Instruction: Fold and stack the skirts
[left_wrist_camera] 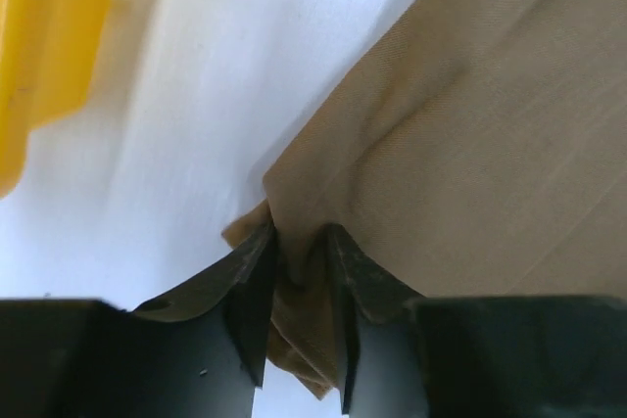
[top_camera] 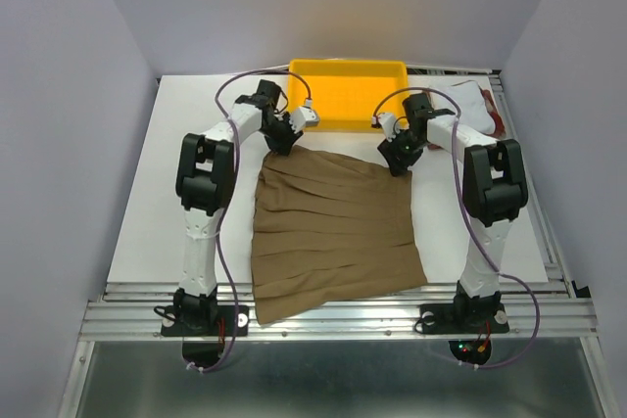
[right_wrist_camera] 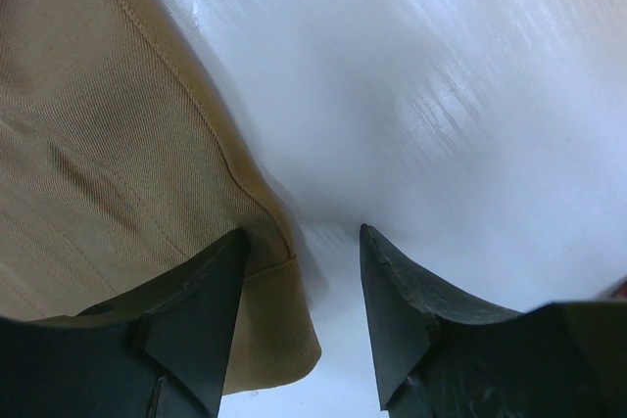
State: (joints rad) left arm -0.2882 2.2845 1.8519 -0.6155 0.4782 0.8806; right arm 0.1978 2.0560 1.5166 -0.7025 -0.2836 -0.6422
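Tan skirt [top_camera: 333,232]: spread flat on the desk [top_camera: 137,232].
Left claw [left_wrist_camera: 302,242]: clamped on its far-left corner.
Right claw [right_wrist_camera: 302,237]: parted over the far-right corner, gripping nothing.
Other skirts [top_camera: 482,105]: far right, half hidden by the arm.

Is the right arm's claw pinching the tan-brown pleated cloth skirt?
No, the right gripper stands open, its fingers apart over a corner of the tan-brown skirt and the white table.

right gripper [right_wrist_camera: 302,232], jaws apart, at tan skirt [right_wrist_camera: 98,144] corner

Lab cell, grey walls [top_camera: 59,144], aluminium frame [top_camera: 333,318] (white tabletop [top_camera: 157,232])
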